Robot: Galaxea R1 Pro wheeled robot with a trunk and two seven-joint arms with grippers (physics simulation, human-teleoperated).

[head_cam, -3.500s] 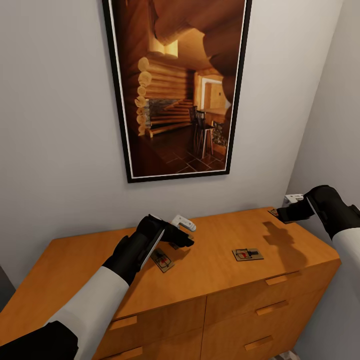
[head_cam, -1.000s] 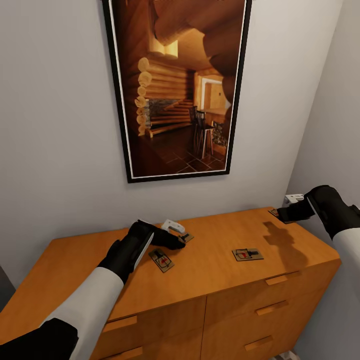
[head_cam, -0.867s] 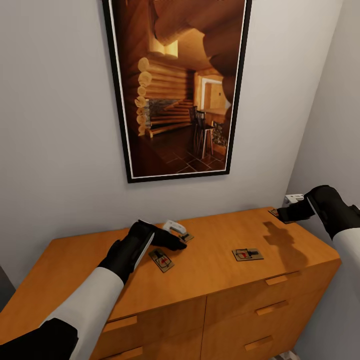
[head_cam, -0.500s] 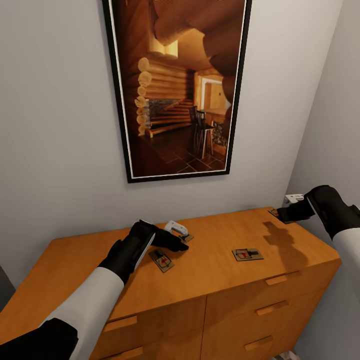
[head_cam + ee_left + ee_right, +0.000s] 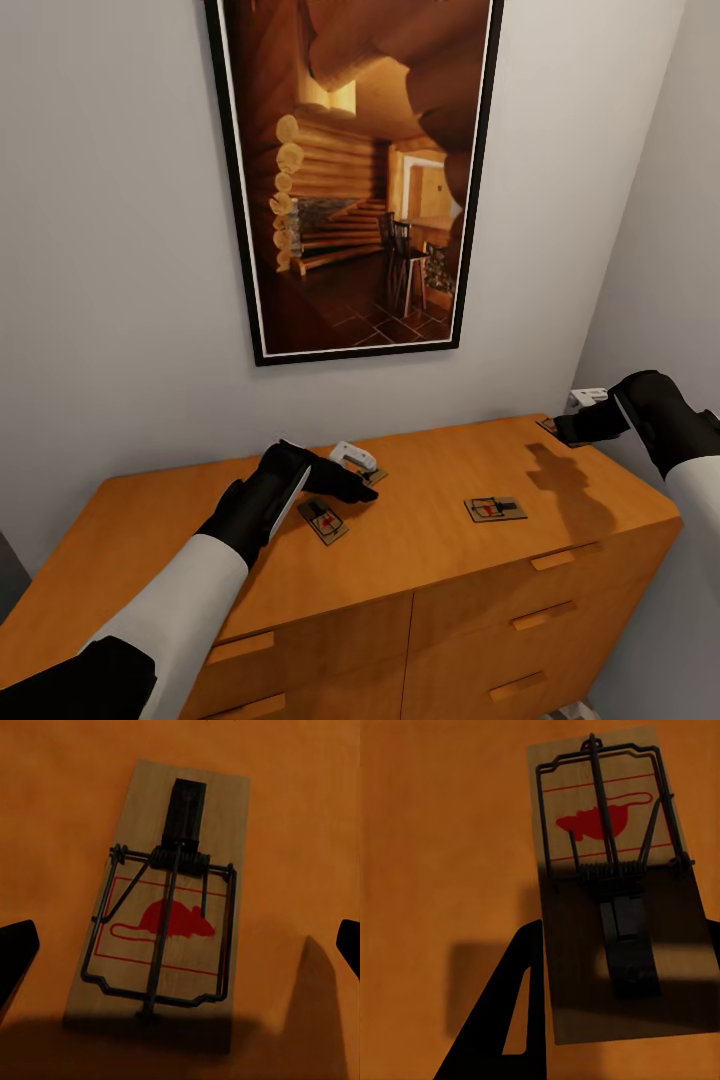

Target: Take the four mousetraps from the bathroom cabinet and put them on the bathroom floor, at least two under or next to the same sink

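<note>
Several mousetraps lie flat on the top of the orange-brown cabinet [image 5: 420, 545]. One mousetrap [image 5: 323, 520] lies beside my left wrist, and another [image 5: 495, 508] sits right of centre. My left gripper [image 5: 358, 474] hangs open just over a third mousetrap [image 5: 374, 475]; in the left wrist view this mousetrap [image 5: 169, 907] lies between the widely spread fingertips [image 5: 15, 952]. My right gripper [image 5: 572, 415] is open at the cabinet's far right corner above another mousetrap [image 5: 548, 424], seen close as the mousetrap [image 5: 615, 885] beside a dark finger [image 5: 510, 1020].
A large framed picture [image 5: 355, 170] of a log interior hangs on the grey wall behind the cabinet. A side wall [image 5: 660, 250] closes in on the right. Drawer fronts with slab pulls [image 5: 545, 615] face me below the top.
Since 3.5 s ago my left gripper has shifted back and left and come down over the trap near the wall. Over the last second it barely moves. The right arm holds still.
</note>
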